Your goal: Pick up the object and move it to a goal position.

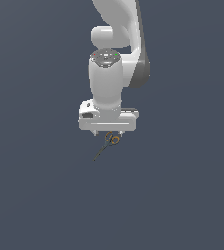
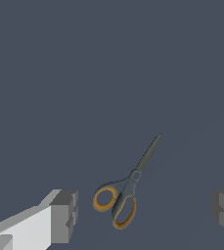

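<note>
Scissors: your scissors lie flat on the dark surface, closed, with the two orange-yellow ring handles side by side and the thin dark blades running away from them to a fine tip.
Scissors, outside camera: you see them just under the white arm's hand, the rings tucked at its lower edge and the blades slanting down toward the exterior view's left.
Claw: your claw is spread wide. In the wrist view one grey finger pad stands on one side of the handles and the other pad on the far side, at the picture's edge.
Contact: neither pad touches the scissors; you have clear gaps on both sides, and the rings sit nearer the first pad than the second.
Claw, outside camera: only the small fingertips show below the hand, so you cannot read the claw's height over the surface from there.
Arm: the white arm points straight down over the scissors.
Surface: plain dark blue-grey all around.
</note>
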### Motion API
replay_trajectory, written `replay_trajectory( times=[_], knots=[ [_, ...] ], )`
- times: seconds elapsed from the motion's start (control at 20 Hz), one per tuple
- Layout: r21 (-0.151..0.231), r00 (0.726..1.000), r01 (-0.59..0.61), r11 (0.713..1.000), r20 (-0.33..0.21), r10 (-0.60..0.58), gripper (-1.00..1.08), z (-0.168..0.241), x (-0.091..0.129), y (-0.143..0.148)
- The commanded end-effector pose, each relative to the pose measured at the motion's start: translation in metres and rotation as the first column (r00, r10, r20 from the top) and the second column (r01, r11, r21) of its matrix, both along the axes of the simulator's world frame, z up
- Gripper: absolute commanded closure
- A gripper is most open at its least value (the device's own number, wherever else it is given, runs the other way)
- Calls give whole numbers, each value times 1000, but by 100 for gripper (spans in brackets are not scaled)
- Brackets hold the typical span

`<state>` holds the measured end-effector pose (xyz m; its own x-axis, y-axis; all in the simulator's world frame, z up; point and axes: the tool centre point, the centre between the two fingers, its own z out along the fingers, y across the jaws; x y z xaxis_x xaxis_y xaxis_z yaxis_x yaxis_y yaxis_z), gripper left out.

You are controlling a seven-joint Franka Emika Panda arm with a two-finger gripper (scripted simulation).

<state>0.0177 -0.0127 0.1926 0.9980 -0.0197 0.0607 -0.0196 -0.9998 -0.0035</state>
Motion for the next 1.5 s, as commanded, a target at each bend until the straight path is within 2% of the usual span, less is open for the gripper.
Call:
replay_trajectory(
  times=[0.0,0.45,0.8,1.2,1.45],
  knots=[
    [0,1000,0,1000,0,0,-92,0,0,0],
    [-22,999,-30,999,33,31,-92,16,5,-5],
    [-18,999,-13,1000,30,13,-92,12,4,-6],
    [-1,995,99,995,17,-99,-92,-10,-2,-8],
    [12,976,218,976,1,-218,-92,-34,-9,-10]
  ],
)
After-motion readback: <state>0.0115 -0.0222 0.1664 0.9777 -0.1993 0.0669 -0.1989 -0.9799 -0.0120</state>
